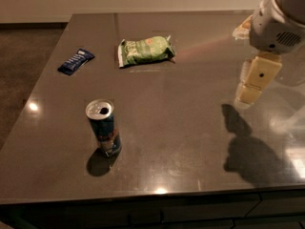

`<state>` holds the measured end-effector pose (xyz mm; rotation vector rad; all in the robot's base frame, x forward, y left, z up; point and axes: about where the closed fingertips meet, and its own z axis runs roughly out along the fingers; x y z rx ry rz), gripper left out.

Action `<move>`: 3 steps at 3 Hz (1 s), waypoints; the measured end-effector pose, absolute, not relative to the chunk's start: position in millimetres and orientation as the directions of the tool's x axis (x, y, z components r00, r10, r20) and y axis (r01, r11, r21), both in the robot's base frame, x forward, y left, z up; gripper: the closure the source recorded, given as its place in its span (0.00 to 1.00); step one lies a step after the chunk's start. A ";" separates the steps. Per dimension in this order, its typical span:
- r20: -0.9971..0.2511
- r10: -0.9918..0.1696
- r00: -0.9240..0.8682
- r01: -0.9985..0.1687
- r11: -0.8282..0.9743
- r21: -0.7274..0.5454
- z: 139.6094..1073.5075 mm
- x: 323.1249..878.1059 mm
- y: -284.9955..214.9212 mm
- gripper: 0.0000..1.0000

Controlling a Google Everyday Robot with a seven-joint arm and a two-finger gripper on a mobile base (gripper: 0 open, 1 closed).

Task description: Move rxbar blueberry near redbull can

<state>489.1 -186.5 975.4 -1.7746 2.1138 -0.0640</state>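
- Your slim blue-and-silver redbull can (103, 128) stood upright at the front left of the dark grey table (190, 128); its contents were hidden.
- The flat dark blue rxbar blueberry (76, 61) lay far left, well apart from it.
- Your cream gripper (249, 94) hung at the right, holding nothing; it was fully open.

Dim, perhaps overhead light; glinting tabletop (190, 123); shadow (248, 151) beneath hand (249, 94) at right.

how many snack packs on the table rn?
2. The rxbar blueberry lies near the far left edge; the green chip bag lies to its right, far centre. The pincer hangs over the table's right side; its arm could hide more.
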 end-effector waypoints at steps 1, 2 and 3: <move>-0.284 -0.956 -0.069 -0.947 0.152 -0.282 961.5 538.8 -153.7 0.00; -0.300 -0.954 -0.022 -0.952 0.112 -0.285 947.5 586.6 -122.1 0.00; -0.310 -0.951 0.012 -0.956 0.080 -0.282 932.2 633.1 -91.7 0.00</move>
